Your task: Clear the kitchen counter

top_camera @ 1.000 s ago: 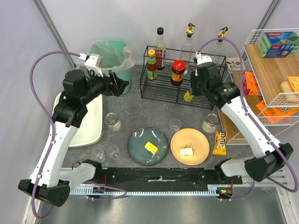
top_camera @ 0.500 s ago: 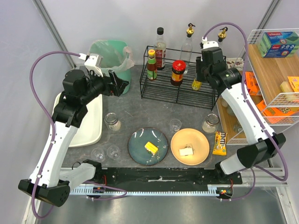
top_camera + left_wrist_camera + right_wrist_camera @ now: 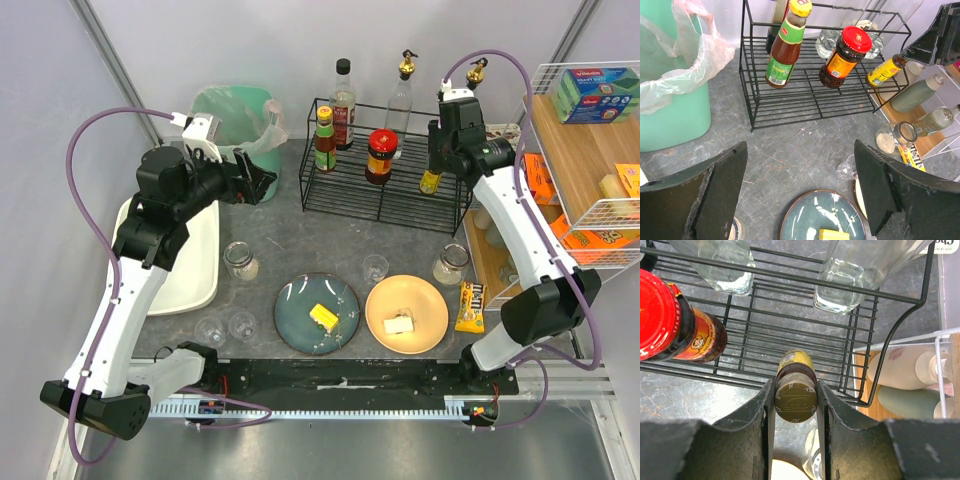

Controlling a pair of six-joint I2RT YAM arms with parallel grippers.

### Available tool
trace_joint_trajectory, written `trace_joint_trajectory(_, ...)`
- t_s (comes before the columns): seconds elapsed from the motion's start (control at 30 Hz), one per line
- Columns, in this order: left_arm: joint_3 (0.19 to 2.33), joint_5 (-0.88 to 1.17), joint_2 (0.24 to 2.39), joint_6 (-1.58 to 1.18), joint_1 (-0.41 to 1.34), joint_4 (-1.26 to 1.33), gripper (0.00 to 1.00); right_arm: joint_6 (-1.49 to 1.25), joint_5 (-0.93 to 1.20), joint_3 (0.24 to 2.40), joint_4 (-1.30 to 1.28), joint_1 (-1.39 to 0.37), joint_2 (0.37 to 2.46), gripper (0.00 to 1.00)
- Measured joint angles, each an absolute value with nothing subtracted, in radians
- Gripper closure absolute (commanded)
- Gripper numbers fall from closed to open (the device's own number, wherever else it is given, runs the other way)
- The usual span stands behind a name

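The dark grey stone kitchen counter (image 3: 300, 235) holds dishes, glasses and a black wire rack (image 3: 385, 205). My right gripper (image 3: 433, 172) is shut on a small yellow-labelled bottle (image 3: 796, 399) with an olive cap. It holds the bottle just above the rack's right end (image 3: 790, 330). The bottle also shows in the left wrist view (image 3: 883, 71). My left gripper (image 3: 262, 183) is open and empty. It hangs above the counter (image 3: 790, 150), beside the green bin (image 3: 235, 125).
The rack holds a sauce bottle (image 3: 325, 140), a red-lidded jar (image 3: 381, 156) and glass bottles. In front are a blue plate (image 3: 288, 298), an orange plate (image 3: 432, 300), glasses (image 3: 375, 267), jars (image 3: 240, 260) and a candy packet (image 3: 470, 306). A white tub (image 3: 195, 262) is left, a wire shelf (image 3: 580, 150) right.
My right gripper has carried the small bottle back and to the right, from the rack's front to above its right end. The left arm has not moved.
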State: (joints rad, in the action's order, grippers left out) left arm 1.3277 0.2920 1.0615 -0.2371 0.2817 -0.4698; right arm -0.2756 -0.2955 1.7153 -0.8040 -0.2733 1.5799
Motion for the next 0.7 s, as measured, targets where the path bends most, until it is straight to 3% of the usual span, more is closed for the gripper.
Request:
trace_joint_trajectory(0.2, 1.328, 0.29, 1.061, -0.237, 0.282, -0.47, 0.08, -0.27, -0.287, 1.715, -0.783, -0.264, 1.589, 0.84)
trace_joint_trajectory(0.43, 1.328, 0.29, 1.061, -0.237, 0.282, -0.471, 0.08, -0.26, -0.291, 1.716, -0.75, -0.262, 1.602, 0.55)
trace_joint_trajectory(0.7, 1.328, 0.289, 1.061, -0.237, 0.282, -0.477, 0.08, -0.242, -0.289, 1.716, -0.741, -0.258, 1.62, 0.32)
